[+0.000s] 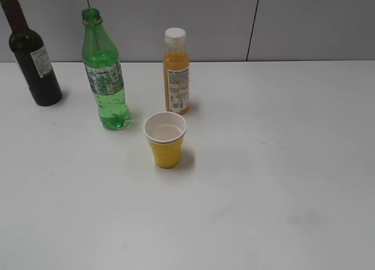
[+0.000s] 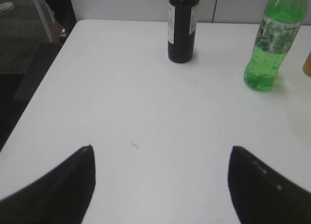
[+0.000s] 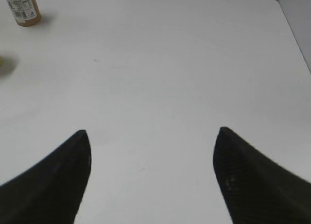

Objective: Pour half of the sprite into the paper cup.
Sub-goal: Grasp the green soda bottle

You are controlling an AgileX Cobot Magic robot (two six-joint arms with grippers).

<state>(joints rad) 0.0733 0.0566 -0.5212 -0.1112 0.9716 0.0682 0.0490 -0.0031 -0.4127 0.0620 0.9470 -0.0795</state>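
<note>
The sprite [image 1: 104, 71], a clear-green bottle with no cap, stands upright at the back left of the white table. It also shows in the left wrist view [image 2: 272, 44] at the far right. The paper cup [image 1: 166, 139], yellow outside and white inside, stands upright just in front and to the right of it. Only a blurred yellowish edge of the cup [image 3: 3, 63] shows in the right wrist view. My left gripper [image 2: 160, 151] is open and empty over bare table, well short of the sprite. My right gripper [image 3: 151, 134] is open and empty over bare table. Neither gripper shows in the exterior view.
A dark wine bottle [image 1: 32, 53] stands at the far left, also in the left wrist view [image 2: 182, 27]. An orange juice bottle [image 1: 176, 71] with a white cap stands behind the cup, also in the right wrist view [image 3: 22, 8]. The table's left edge [image 2: 43, 83] drops to the floor.
</note>
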